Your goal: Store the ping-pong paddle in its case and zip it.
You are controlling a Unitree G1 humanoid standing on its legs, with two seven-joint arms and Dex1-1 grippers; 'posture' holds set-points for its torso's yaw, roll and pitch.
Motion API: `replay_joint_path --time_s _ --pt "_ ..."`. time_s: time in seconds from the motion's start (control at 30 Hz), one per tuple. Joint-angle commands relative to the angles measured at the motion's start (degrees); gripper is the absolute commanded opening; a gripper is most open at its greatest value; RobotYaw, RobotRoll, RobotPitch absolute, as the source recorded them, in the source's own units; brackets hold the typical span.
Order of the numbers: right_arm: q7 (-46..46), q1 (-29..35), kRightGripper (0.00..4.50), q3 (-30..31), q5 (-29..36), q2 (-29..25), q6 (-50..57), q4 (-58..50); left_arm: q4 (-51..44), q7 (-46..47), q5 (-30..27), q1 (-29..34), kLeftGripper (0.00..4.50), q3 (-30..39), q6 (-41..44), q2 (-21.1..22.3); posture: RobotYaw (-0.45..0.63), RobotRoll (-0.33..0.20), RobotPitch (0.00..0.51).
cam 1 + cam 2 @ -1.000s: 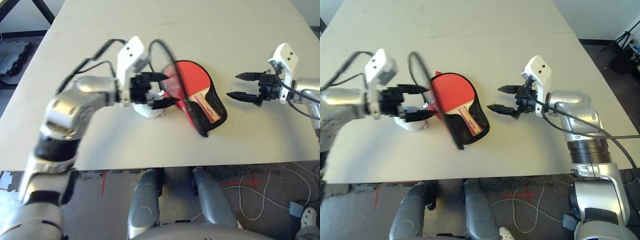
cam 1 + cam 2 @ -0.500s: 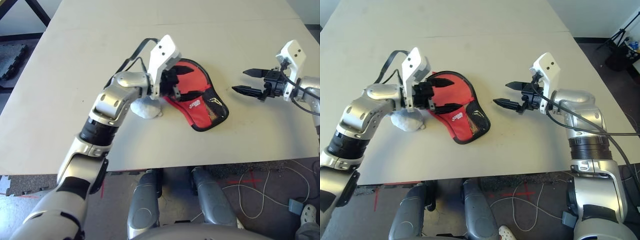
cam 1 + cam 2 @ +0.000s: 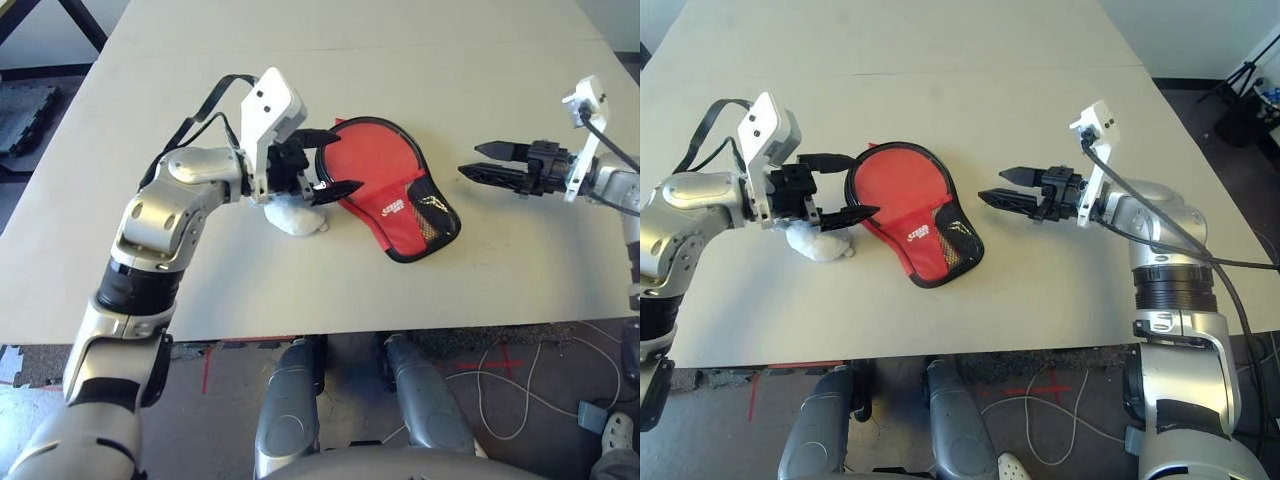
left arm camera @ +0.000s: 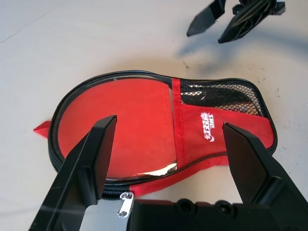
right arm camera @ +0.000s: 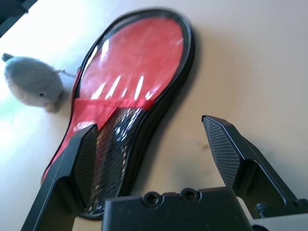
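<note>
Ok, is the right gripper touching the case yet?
Apart. In the right eye view, bare table separates the open right gripper from the case; the left wrist view shows the same gap.

Both arms are silver metal shells with black bands at the joints. Each wrist carries a white angular camera housing with small dark holes, and black cables loop from these housings back along the forearms. The left gripper and the right gripper are black, each with two tapered, pointed fingers. The black block at the fingers' base shows small round screws.
</note>
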Motion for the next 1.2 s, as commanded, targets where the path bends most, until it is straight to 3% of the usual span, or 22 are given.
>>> replay_joint_path --time_s 0.03,0.83,0.93,1.2 --pt "0.2 1.9 4.46 2.1 0.2 0.1 3.3 -2.5 -1.8 0.0 -1.0 1.0 4.50 0.6 1.2 0.6 0.03 0.000 0.263" --pt "-4.3 7.3 4.46 5.5 0.8 6.7 10.9 -9.4 -0.8 -0.1 -0.8 -0.7 4.50 -0.9 1.5 0.3 0.03 0.000 0.269" --pt "-5.8 6.9 3.93 5.2 1.0 7.3 12.5 -8.5 -0.6 -0.2 -0.7 -0.7 4.50 -0.8 1.3 0.3 0.03 0.000 0.269" --pt "-8.5 6.4 1.43 5.2 0.8 7.7 15.8 -7.1 -0.2 -0.4 -0.4 -0.7 4.50 -0.7 1.0 0.4 0.02 0.000 0.272"
